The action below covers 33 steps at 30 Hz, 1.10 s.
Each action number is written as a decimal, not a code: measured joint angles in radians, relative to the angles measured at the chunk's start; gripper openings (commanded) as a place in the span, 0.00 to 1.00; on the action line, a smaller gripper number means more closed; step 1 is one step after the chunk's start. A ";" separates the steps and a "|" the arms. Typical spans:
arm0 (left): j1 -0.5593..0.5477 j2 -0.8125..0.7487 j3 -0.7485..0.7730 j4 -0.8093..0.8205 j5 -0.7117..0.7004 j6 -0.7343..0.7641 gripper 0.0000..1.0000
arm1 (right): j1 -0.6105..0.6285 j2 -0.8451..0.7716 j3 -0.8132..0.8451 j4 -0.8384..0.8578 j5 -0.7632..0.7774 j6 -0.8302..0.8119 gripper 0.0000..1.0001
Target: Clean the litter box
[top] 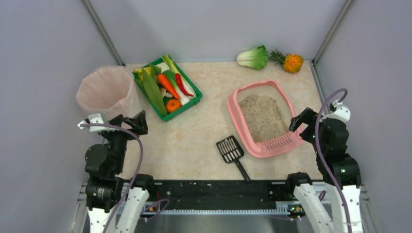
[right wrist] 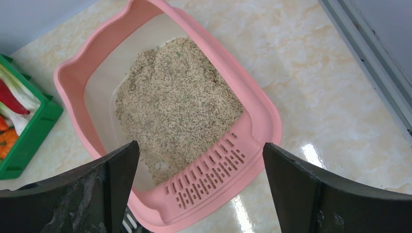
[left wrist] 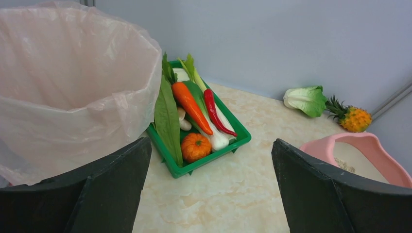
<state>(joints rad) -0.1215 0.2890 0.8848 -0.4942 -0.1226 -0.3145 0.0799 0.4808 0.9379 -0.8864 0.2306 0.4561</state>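
Note:
The pink litter box [top: 286, 99] sits on the right half of the table, its slotted lip [top: 279, 143] toward me, grey-beige litter [top: 262, 116] inside. It fills the right wrist view [right wrist: 265, 114], and its corner shows in the left wrist view [left wrist: 362, 143]. A black slotted scoop [top: 230, 149] lies on the table just left of the lip. My right gripper [top: 302, 127] is open and empty, beside the box's near right corner. My left gripper [top: 130, 122] is open and empty, near the bin.
A bin with a pink liner [top: 104, 92] stands at the far left. A green tray of toy vegetables [top: 190, 106] lies beside it. A toy cabbage [top: 254, 58] and a toy pineapple [top: 291, 62] lie at the back right. Grey walls enclose the table.

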 measured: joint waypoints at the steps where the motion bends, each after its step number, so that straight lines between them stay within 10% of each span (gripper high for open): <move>1: 0.000 0.005 0.000 0.000 0.003 -0.003 0.99 | 0.000 0.006 0.000 0.000 -0.002 0.000 0.99; 33: -0.003 0.172 0.002 -0.105 0.136 -0.076 0.99 | 0.000 0.143 -0.360 -0.115 -0.027 0.654 0.99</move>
<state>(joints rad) -0.1246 0.4610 0.8867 -0.5995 0.0132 -0.3908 0.0799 0.6239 0.5777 -1.0016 0.2039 1.1103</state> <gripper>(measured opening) 0.990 0.990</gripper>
